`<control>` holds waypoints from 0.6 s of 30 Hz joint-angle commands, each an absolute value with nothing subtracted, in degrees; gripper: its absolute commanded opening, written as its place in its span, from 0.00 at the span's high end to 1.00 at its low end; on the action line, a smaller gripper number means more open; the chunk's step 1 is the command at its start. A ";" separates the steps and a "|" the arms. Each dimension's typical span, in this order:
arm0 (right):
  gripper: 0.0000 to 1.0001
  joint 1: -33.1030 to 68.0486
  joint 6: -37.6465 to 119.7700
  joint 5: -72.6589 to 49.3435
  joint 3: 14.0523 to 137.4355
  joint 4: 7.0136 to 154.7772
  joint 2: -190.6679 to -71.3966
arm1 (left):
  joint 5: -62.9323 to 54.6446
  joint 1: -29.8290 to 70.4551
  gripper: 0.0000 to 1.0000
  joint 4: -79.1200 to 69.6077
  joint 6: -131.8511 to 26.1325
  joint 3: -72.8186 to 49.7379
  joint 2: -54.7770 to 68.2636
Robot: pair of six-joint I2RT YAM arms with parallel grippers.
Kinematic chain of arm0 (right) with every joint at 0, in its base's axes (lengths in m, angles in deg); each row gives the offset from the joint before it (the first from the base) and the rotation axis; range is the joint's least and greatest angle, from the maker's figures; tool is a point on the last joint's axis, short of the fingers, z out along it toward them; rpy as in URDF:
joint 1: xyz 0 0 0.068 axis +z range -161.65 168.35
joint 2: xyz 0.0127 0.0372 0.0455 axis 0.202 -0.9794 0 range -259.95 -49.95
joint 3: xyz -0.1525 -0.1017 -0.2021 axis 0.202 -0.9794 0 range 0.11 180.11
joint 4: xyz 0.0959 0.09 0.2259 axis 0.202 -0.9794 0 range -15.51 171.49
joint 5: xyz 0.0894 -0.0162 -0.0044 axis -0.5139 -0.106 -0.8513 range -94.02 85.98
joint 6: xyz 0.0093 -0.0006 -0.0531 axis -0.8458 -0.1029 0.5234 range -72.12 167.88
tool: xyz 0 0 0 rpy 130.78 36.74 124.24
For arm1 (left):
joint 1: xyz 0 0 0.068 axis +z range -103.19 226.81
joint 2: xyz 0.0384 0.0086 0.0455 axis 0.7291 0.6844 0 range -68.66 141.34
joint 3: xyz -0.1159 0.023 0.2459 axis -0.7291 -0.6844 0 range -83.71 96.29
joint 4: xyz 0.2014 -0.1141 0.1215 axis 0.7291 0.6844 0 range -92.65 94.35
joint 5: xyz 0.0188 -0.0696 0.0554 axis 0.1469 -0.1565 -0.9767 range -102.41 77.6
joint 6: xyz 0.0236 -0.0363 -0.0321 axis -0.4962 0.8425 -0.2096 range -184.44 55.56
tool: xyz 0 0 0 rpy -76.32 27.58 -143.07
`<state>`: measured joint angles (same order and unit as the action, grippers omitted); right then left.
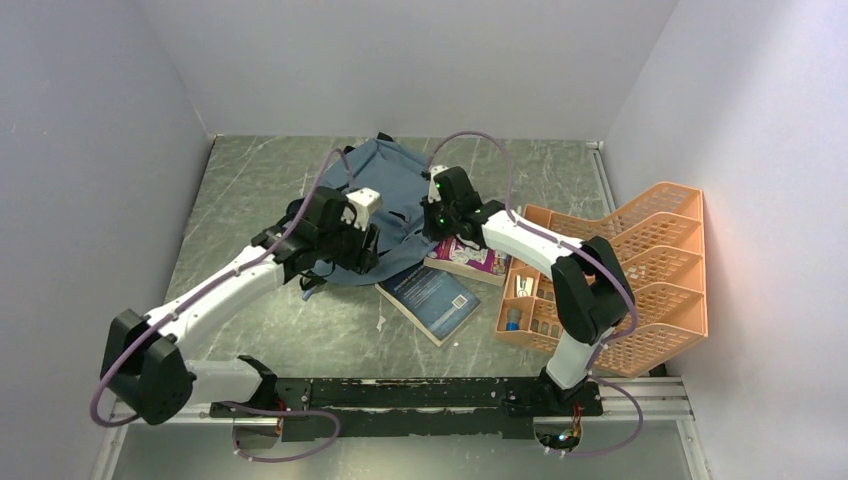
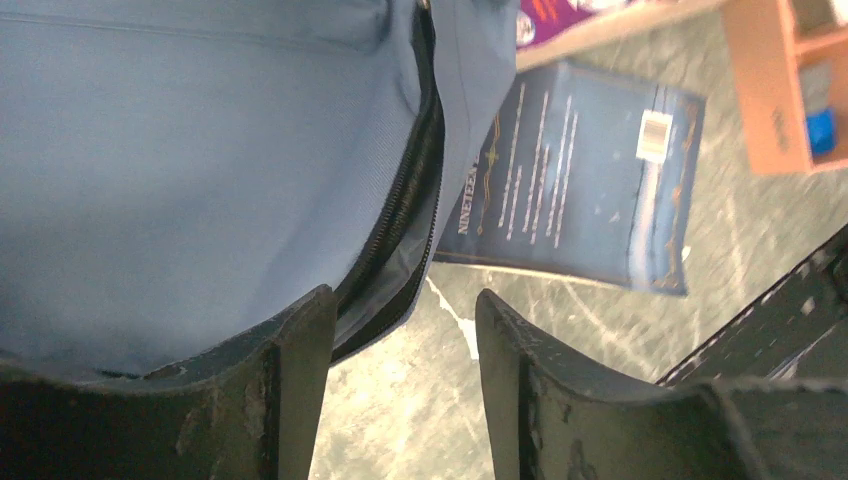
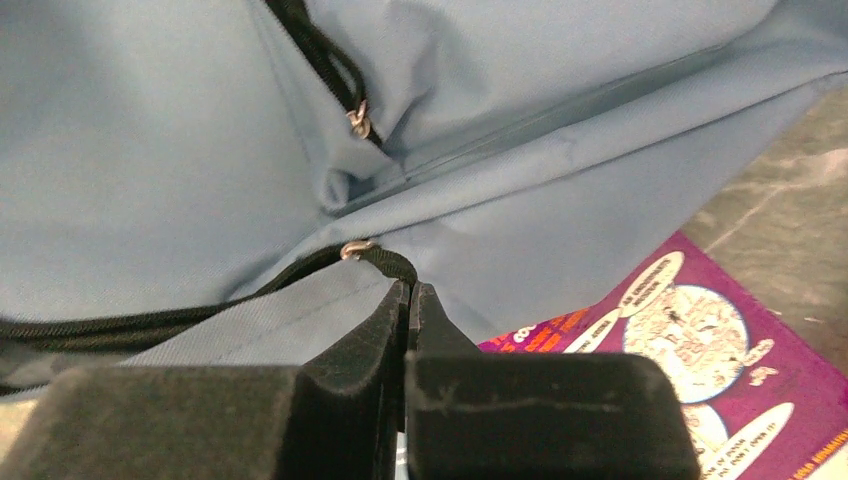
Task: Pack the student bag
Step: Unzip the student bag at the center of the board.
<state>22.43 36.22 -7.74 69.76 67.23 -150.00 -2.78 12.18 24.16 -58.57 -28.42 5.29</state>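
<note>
Logging risk: left gripper (image 2: pixel 405 300) half-open, empty, beside the student bag's (image 2: pixel 180 150) zip mouth (image 2: pixel 392 255); my right gripper (image 3: pixel 410 292) shut at its zip end (image 3: pixel 378 260); unheld mouth may sag closed.

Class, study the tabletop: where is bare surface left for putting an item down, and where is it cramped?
Bare: the far-left table between left wall and student bag; the near strip in front of the blue book. Crowded: bag, purple book and orange tray together.
</note>
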 commanded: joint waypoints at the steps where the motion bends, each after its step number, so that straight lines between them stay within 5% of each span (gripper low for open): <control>1: 0.96 22.18 35.55 -12.69 66.56 70.10 -147.17 | -11.60 12.67 0.39 20.65 -49.70 -28.49 -0.91; 10: 0.70 22.39 34.08 -14.83 63.30 70.86 -142.49 | -33.03 20.56 0.27 30.90 -35.02 -27.62 -6.12; 18: 0.46 22.75 33.82 -16.56 64.11 71.66 -138.48 | -33.60 26.59 0.17 33.51 -32.72 -31.05 -2.53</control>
